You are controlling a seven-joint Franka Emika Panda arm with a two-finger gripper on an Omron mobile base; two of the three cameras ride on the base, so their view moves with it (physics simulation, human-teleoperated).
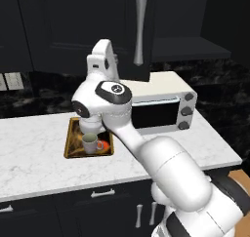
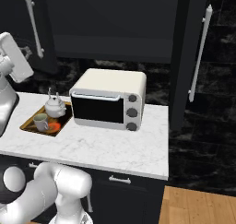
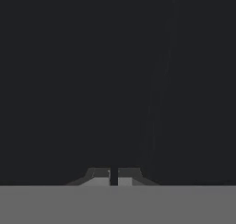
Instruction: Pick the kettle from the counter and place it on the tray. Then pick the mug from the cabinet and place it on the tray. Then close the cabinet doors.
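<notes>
The kettle (image 2: 55, 106) and the mug (image 2: 40, 121) both sit on the tray (image 2: 32, 126), which lies on the marble counter (image 2: 115, 147) just left of the toaster oven (image 2: 109, 100). In the right base view the kettle stands at the tray's back and the mug at its front, beside the tray's orange-red spot. In the left base view the mug (image 1: 90, 143) is plain to see on the tray (image 1: 73, 146), while the arm covers most of the kettle. The cabinet (image 2: 110, 20) above the oven is open: one of the cabinet doors (image 2: 191, 57) stands swung out at the right of the right base view, and another (image 2: 27, 29) at its left. The arm reaches up toward the left door (image 1: 134, 31). In the hand view the gripper (image 3: 114, 176) faces a flat black surface close ahead, and its two fingertips are drawn together with only a thin slit between them, holding nothing.
</notes>
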